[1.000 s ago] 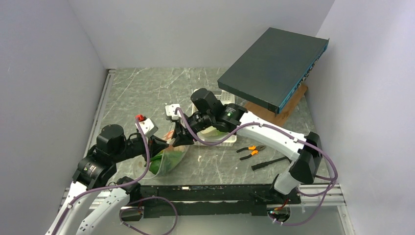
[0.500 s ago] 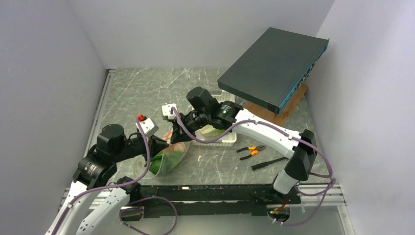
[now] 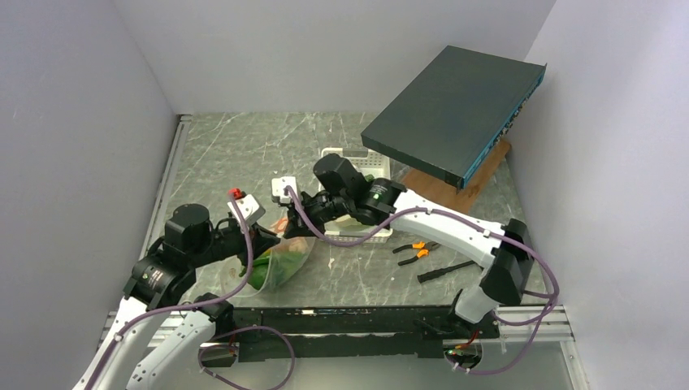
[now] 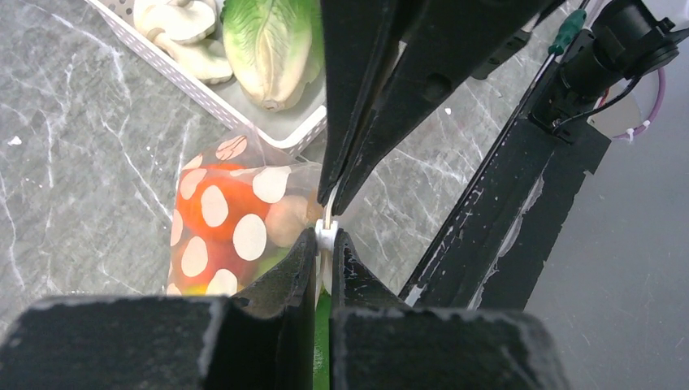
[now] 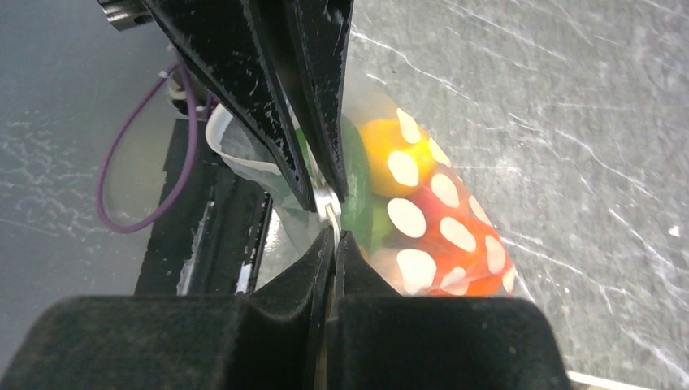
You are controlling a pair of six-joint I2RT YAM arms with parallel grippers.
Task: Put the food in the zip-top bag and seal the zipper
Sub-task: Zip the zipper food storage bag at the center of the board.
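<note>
At the near left of the tabletop [image 3: 244, 154], your zip-top bag [image 3: 282, 262] sits with its mouth lifted between the two arms. Your left fingers [image 4: 294, 276] are clenched on the zipper [image 4: 326, 237], with the whitish strip squeezed between their tips. Your right fingers [image 5: 315, 272] are pinched onto the same strip right next to them. In each wrist view the other arm's tips come in from above and meet your own almost tip to tip on the strip.

Through the dotted face of the bag you can see food already inside. There is an orange-red fruit [image 4: 221, 205], a pale peach-coloured piece [image 4: 286, 219] beside it and something green low down. From the right wrist view you also see a yellow-orange fruit [image 5: 380, 145] and a dark green piece [image 5: 356, 191] against the clear plastic. You cannot tell from these views how much of the zipper is pressed shut.

The lettuce [image 4: 272, 45] and the white mushroom [image 4: 183, 20] lie side by side in the white slotted basket [image 4: 207, 91], just beside the bag and outside it.

Farther right on the tabletop you have orange-handled pliers [image 3: 418, 249] and a black tool [image 3: 447, 270]. At the far right corner, a dark flat box [image 3: 455, 114] rests tilted on a wooden block [image 3: 487, 162].
</note>
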